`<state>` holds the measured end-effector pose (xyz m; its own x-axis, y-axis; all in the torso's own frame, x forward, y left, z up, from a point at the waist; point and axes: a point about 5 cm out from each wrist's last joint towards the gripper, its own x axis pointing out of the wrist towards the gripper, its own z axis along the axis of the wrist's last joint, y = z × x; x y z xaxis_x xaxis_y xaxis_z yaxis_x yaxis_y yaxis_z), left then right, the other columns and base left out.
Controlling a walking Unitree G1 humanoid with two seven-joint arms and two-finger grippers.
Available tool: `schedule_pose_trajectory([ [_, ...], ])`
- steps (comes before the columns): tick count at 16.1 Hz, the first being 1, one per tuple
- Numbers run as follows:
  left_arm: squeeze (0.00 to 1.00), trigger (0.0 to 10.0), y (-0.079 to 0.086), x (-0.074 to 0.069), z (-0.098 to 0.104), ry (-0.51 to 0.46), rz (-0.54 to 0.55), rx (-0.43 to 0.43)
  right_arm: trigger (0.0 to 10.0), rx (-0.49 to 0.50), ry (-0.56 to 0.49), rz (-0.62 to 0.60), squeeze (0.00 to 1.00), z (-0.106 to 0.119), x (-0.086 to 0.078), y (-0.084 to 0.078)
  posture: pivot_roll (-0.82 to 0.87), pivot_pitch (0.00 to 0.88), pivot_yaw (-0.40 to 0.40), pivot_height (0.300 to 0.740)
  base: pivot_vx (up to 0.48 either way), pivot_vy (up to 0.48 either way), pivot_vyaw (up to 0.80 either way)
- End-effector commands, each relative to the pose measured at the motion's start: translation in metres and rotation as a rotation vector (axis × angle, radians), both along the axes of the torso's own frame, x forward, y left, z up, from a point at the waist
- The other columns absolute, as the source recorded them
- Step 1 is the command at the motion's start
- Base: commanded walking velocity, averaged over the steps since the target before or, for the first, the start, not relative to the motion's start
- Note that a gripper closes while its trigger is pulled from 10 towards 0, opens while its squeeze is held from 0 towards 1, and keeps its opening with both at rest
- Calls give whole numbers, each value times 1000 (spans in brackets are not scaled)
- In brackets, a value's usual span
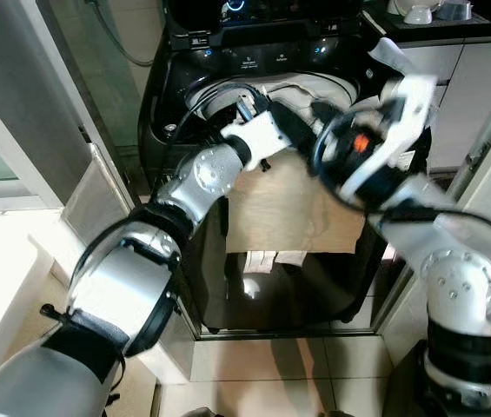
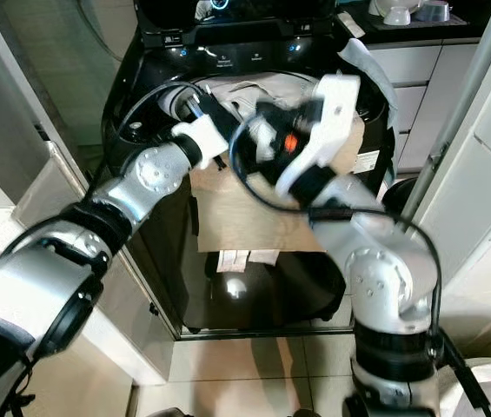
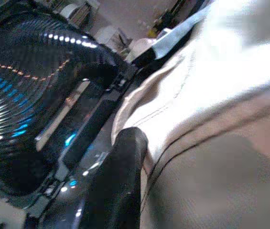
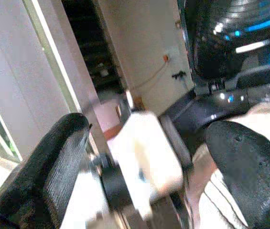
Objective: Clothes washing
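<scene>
Washer (image 1: 184, 130): black top-loader, lid up; its open tub lies under both claws
Cloth (image 1: 293, 208): tan garment draped over the rim, most of it in the tub, just below the claws
Risk: unlikely to slide to the floor if released now; most of it is inside the tub
Left claw (image 1: 247, 106): at the cloth's top edge; one finger (image 3: 118, 181) touches it; opening cannot be told
Right claw (image 4: 144, 157): fingers spread wide, holding nothing, beside the left wrist

Washing machine (image 1: 184, 61) opening at 12 o'clock crowded: beige garment (image 1: 293, 208) draped over the front rim, both silver arms crossing above it. Sliding door frame (image 1: 19, 104) close at 9 o'clock, white cabinet (image 1: 467, 78) at 3 o'clock. Open tiled floor (image 1: 262, 373) at 6 o'clock.
</scene>
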<state>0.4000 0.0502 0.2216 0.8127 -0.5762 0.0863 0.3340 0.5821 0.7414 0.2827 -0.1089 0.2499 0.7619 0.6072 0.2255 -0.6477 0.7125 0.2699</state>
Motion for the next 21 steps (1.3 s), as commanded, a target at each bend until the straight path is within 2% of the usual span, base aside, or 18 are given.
schedule_pose_trajectory([
  [1, 0, 0, 20, 10, 21, -44, 106, -10, 10000, -46, -48, 33, 0, 3, -11, -4, -202, 0, 117, 740, 0, 0, 0],
  [2, 0, 0, 26, 13, 27, -50, 137, -9, 10000, -103, -49, 41, 0, -4, -17, -17, -204, 0, 118, 740, 0, 0, 0],
  [3, 0, 0, 28, 14, 29, -53, 147, -7, 10000, -132, -46, 48, 0, -7, -20, -22, -205, 0, 119, 740, 0, 0, 0],
  [4, 0, 0, 32, 16, 33, -57, 162, -2, 10000, -215, -43, 26, 0, -14, -24, -41, -211, 0, 124, 740, 0, 0, 0],
  [6, 0, 0, 33, 16, 34, -57, 170, 3, 10000, -286, -44, 9, 0, -18, -28, -55, -222, 0, 132, 740, 0, 0, 0],
  [9, 0, 0, 29, 16, 31, -50, 166, 17, 10000, -336, -54, -2, 0, -20, -31, -63, -226, 0, 136, 740, 0, 0, 0],
  [10, 0, 0, 28, 15, 30, -51, 165, 20, 10000, -318, -58, -21, 0, -18, -29, -67, -226, 0, 137, 740, 0, 0, 0],
  [11, 0, 0, 28, 15, 30, -51, 163, 28, 10000, -252, -85, -112, 0, -8, -20, -78, -224, 0, 136, 740, 0, 0, 0],
  [12, 0, 0, 27, 15, 28, -49, 158, 38, 10000, -106, -128, -223, 0, 12, -10, -89, -221, 0, 136, 740, 0, 0, 0],
  [13, 0, 0, 26, 14, 25, -46, 154, 44, 10000, -65, -152, -294, 624, 20, -4, -94, -222, 0, 136, 740, 0, 0, 0],
  [14, 0, 0, 25, 14, 23, -44, 150, 49, 10000, -80, -161, -307, 1000, 21, -2, -91, -219, 0, 132, 740, 0, 0, 0],
  [16, 0, 0, 23, 13, 21, -43, 143, 51, 10000, -101, -163, -245, 1000, 18, -3, -81, -216, 0, 130, 740, 0, 0, 0],
  [18, 0, 0, 23, 13, 21, -43, 141, 51, 10000, -193, -193, -187, 1000, 16, -6, -74, -213, 0, 128, 740, 0, 0, 0],
  [21, 0, 0, 23, 13, 21, -41, 141, 54, 10000, -601, -318, -158, 1000, 9, -8, -69, -215, 0, 129, 740, 0, 0, 0],
])
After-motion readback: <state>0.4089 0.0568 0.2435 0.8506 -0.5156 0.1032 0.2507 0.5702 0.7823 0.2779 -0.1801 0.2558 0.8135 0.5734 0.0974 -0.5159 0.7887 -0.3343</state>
